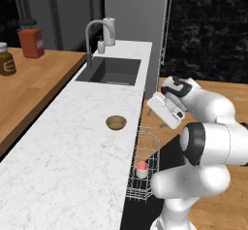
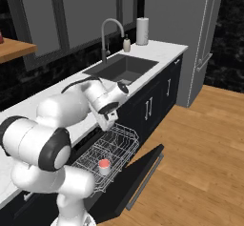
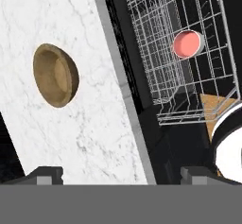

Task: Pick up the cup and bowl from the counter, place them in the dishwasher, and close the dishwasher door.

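Claw (image 3: 120, 173) spread wide, nothing between its tips, which rise at the bottom of the hand view; it hangs in the air over the counter edge. In the left base view the claw sits at centre right, beside the counter's (image 1: 72, 141) right edge and above the wire rack (image 1: 145, 168).

Bowl (image 1: 116, 123) rests upright on the white marble, centre of the left base view, close to the counter edge and apart from the claw. In the hand view it lies at upper left.

Cup (image 1: 141, 169) stands upright inside the pulled-out rack, lower centre of the left base view, pink inside facing up.

Dishwasher door (image 2: 136, 175) is dropped open, lower centre of the right base view, with the rack above it.

Around: sink (image 1: 110, 71) and tap (image 1: 94, 37) at upper centre; two jars (image 1: 31, 40) on the wooden surface (image 1: 34, 86), upper left. Bare marble lies between the bowl and the counter edge.
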{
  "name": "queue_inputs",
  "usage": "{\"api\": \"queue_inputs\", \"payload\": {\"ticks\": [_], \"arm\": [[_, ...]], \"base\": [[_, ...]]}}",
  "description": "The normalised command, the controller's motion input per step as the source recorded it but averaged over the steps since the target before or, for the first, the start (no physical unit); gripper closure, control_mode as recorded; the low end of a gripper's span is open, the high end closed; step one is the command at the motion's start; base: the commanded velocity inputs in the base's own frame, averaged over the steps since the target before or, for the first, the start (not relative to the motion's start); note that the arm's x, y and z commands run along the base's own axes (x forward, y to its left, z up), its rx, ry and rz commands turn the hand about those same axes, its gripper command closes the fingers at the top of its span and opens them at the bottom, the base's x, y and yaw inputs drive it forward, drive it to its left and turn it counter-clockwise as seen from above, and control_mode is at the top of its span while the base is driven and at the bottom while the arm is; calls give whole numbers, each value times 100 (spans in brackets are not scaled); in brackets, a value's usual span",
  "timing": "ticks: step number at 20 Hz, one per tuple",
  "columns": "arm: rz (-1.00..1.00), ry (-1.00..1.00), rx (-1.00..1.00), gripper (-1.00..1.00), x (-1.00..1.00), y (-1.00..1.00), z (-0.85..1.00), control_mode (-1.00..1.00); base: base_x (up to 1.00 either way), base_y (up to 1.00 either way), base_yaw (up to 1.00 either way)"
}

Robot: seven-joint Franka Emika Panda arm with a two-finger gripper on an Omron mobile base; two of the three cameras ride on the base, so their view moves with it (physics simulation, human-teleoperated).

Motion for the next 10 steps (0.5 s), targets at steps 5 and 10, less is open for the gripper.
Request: {"api": "queue_inputs", "payload": {"ticks": [5,10], "arm": [[0,1,-3,-100,-1,76,7,-100],[0,3,-4,-100,17,66,-3,-100]], "base": [[0,0,0],[0,0,0]]}}
